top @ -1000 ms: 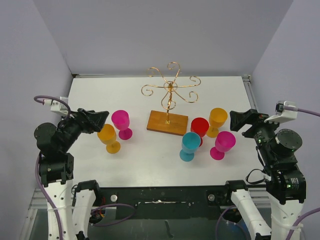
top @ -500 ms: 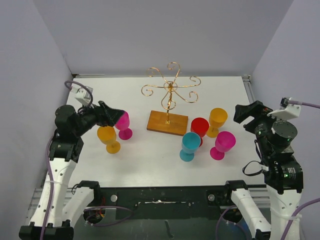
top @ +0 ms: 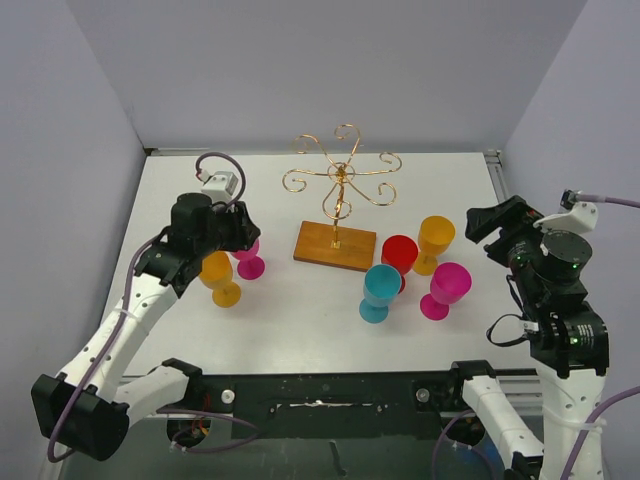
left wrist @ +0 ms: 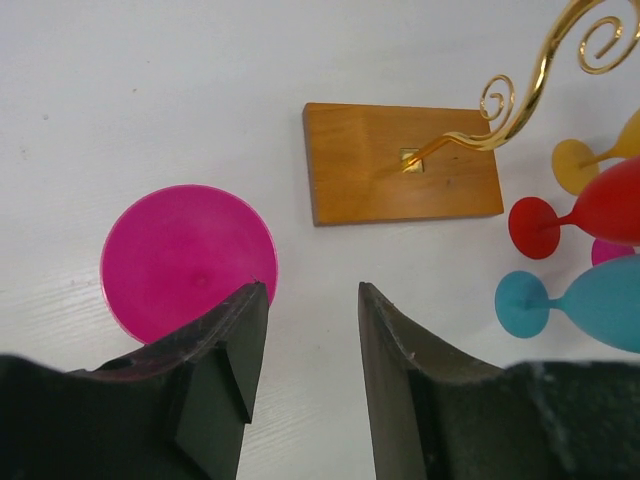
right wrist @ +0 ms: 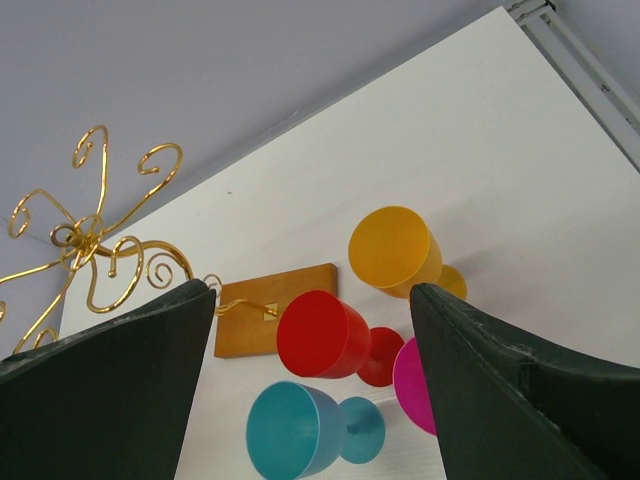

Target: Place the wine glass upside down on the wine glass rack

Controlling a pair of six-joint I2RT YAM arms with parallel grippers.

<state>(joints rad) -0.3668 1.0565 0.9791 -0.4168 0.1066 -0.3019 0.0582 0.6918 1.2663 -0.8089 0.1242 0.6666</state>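
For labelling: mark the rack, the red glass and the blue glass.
rack (top: 352, 251), top view, on its wooden base.
red glass (top: 399, 250), top view, on its bowl.
blue glass (top: 381, 283), top view, on its bowl.

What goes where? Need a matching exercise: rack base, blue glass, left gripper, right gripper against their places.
Things:
1. rack base
2. blue glass
3. left gripper
4. right gripper

Places:
a. over the pink glass, left of the rack
b. raised on the right side, open, holding nothing
c. mid-table, beneath the gold wire arms
d. just in front of the red glass, on the robot's side

Pairs: 1-c; 2-d; 3-a; 4-b
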